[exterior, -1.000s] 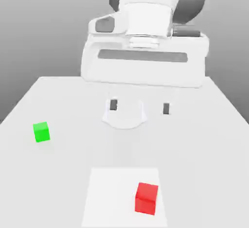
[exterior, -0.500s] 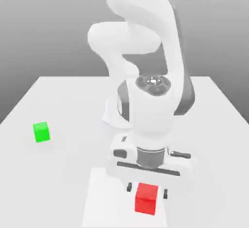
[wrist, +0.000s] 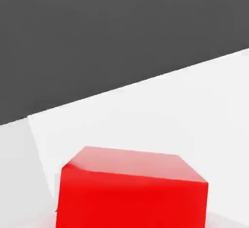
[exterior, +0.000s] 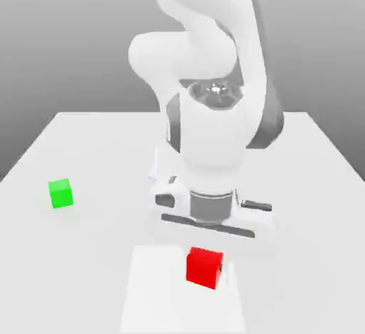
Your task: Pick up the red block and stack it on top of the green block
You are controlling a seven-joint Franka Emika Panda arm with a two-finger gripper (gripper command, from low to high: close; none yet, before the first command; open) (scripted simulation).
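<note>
My gripper (exterior: pixel 205 267) is down over the near part of the white table (exterior: pixel 314 183), and my jaws are pinched on the red block (exterior: pixel 204 266), one finger on each side of it; a dark fingertip (exterior: pixel 224 267) peeks out against the block's face toward the exterior view's right, the other finger is hidden behind the cube. The red block sits just under my hand housing, over the brighter square patch (exterior: pixel 150 290) on the table; I can't tell whether its underside touches the patch or clears it. In the hand view the red block (wrist: pixel 131 193) sits close up, top face and one front face visible, table surface (wrist: pixel 146 110) running behind it to a dark backdrop. The green block (exterior: pixel 60 193) rests flat on the table, well apart from me, toward the exterior view's left and a bit farther back than the red one, nothing touching it. My arm rises behind the hand, wrist pointing straight down
</note>
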